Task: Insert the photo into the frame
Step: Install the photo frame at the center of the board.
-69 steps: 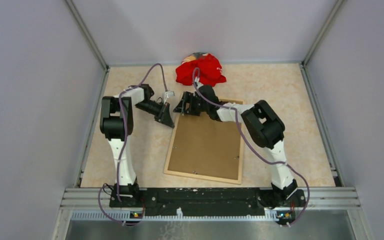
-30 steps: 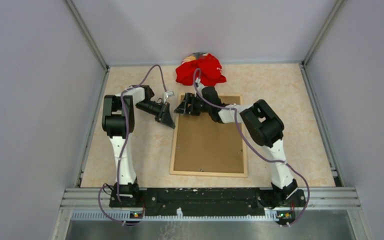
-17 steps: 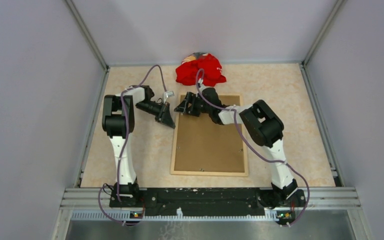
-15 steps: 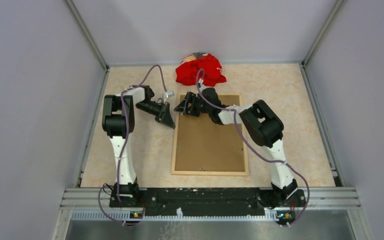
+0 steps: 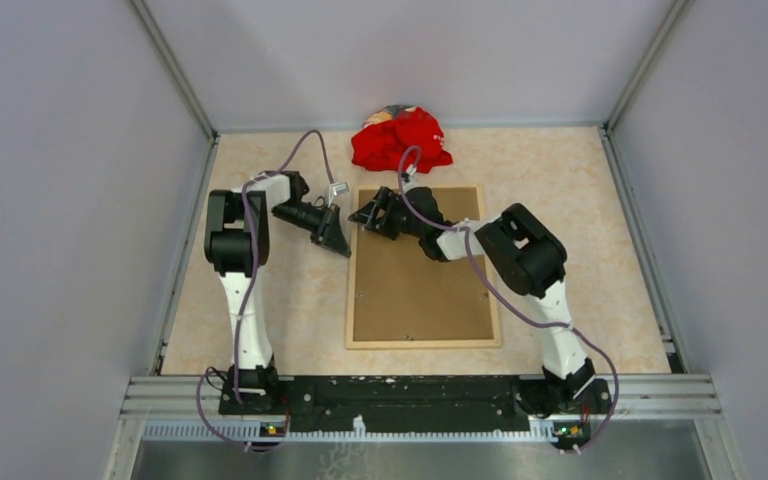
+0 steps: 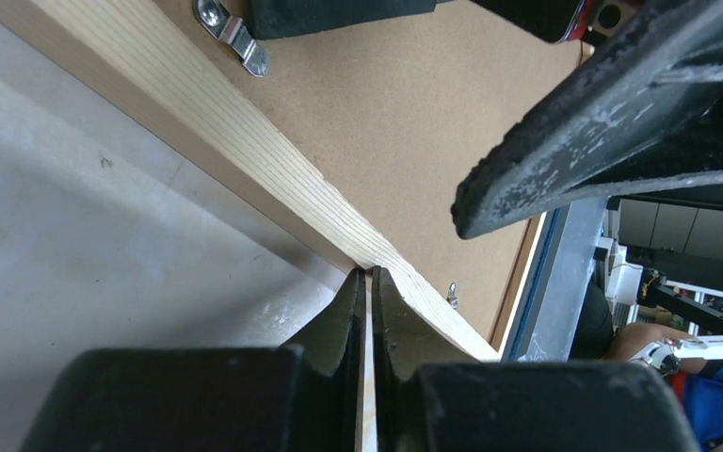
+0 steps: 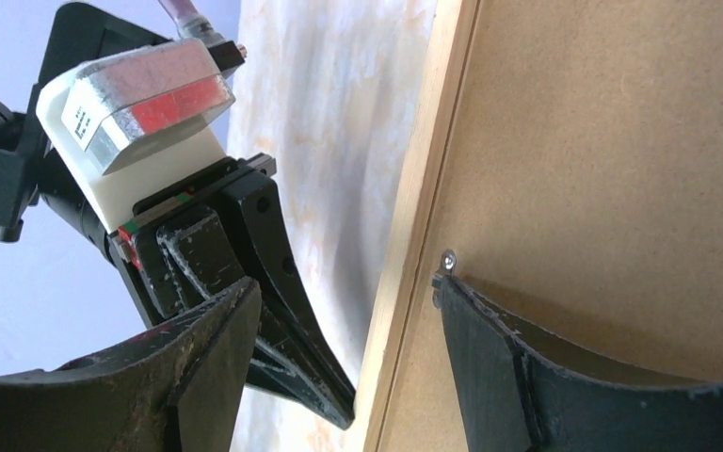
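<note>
Noting surroundings first: what lies around the frame (image 5: 350, 290)? (K.)

Red cloth (image 5: 402, 140) bunched at the far edge of the surface (image 5: 580, 250), near the frame's far rail but apart from it. Left claw (image 5: 342, 250) pinched together, tips against the left rail near its middle. Right claw (image 5: 362, 216) spread apart, straddling that same rail: one finger over the backing board (image 5: 420, 290), the other outside the frame. (M.)

Anything hidden? (K.)

Frame lies flat, back up, mid-surface between the two arms, so its front is out of sight. Whether the photo sits under the board: cannot tell. From above, the right arm covers part of the board and left rail. (M.)

Frame's look? (K.)

Thin light wood, straight grain. Plain brown board fills it, with a small metal clip (image 6: 231, 33) and a screw (image 7: 447, 256) near the rail. (M.)
</note>
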